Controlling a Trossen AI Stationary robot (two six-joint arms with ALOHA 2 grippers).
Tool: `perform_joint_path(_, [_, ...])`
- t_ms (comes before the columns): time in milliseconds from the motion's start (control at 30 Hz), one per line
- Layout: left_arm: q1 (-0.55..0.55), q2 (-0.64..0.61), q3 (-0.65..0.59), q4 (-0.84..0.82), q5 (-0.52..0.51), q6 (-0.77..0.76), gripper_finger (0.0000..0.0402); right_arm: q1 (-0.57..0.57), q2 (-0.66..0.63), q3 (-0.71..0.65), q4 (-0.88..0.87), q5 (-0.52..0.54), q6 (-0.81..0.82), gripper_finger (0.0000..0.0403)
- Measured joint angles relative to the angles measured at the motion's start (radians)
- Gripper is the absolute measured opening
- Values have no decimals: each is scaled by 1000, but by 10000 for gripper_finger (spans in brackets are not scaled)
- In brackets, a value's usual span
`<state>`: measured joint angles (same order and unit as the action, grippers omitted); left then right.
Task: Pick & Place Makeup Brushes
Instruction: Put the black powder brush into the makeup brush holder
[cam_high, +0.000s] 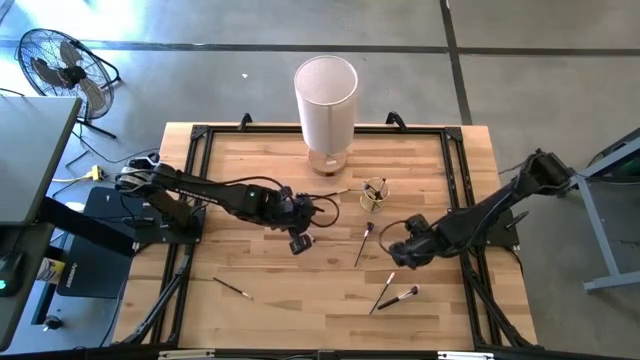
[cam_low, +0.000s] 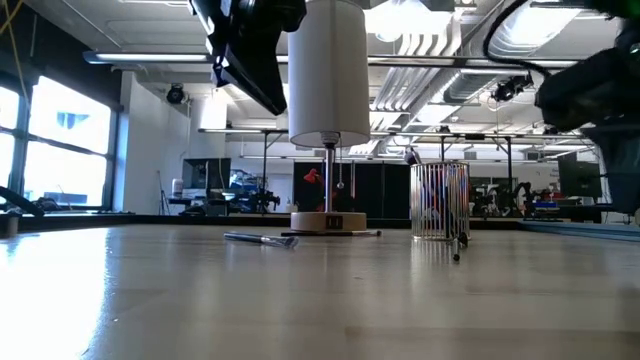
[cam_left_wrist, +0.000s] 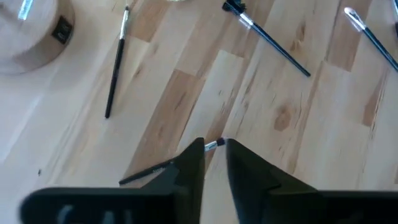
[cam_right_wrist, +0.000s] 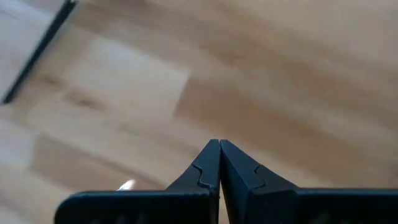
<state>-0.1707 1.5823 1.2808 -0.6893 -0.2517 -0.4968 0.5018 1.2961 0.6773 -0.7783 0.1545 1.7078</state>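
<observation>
Left pincer (cam_left_wrist: 214, 149) nearly closed above the surface (cam_high: 280, 300), empty; right pincer (cam_right_wrist: 219, 147) pressed together, empty.

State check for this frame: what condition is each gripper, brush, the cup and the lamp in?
Left gripper: raised over mid-table, nearly shut, empty.
Right gripper: shut, empty, above bare wood.
Cup: upright, holding brushes.
Loose brushes: lying flat on the table.
Lamp: upright at the far edge.
</observation>
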Motion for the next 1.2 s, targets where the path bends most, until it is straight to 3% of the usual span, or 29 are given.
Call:
perform_joint_path(100, [0, 0, -4, 4, 6, 34, 13, 80, 0, 0, 57, 5, 122, 1])
perform_joint_path(200, [0, -24, -66, 63, -1, 48, 9, 178, 11, 9, 63, 14, 281, 1])
perform_joint_path(367, [0, -97, -261, 235, 59, 57, 2, 254, 136, 130, -34, -147, 462, 0])
perform_joint_path(500, [0, -142, -374, 310, 144, 86, 2, 253, 268, 290, -144, -256, 525, 0])
perform_joint_path(667, [0, -174, -435, 283, 221, 181, 1, 254, 389, 431, -225, -345, 566, 7])
perform_joint_path(900, [1, -182, -439, 282, 290, 332, 1, 228, 470, 480, -232, -373, 622, 47])
perform_joint_path(1200, [1, -182, -439, 268, 329, 418, 1, 162, 473, 470, -284, -348, 621, 103])
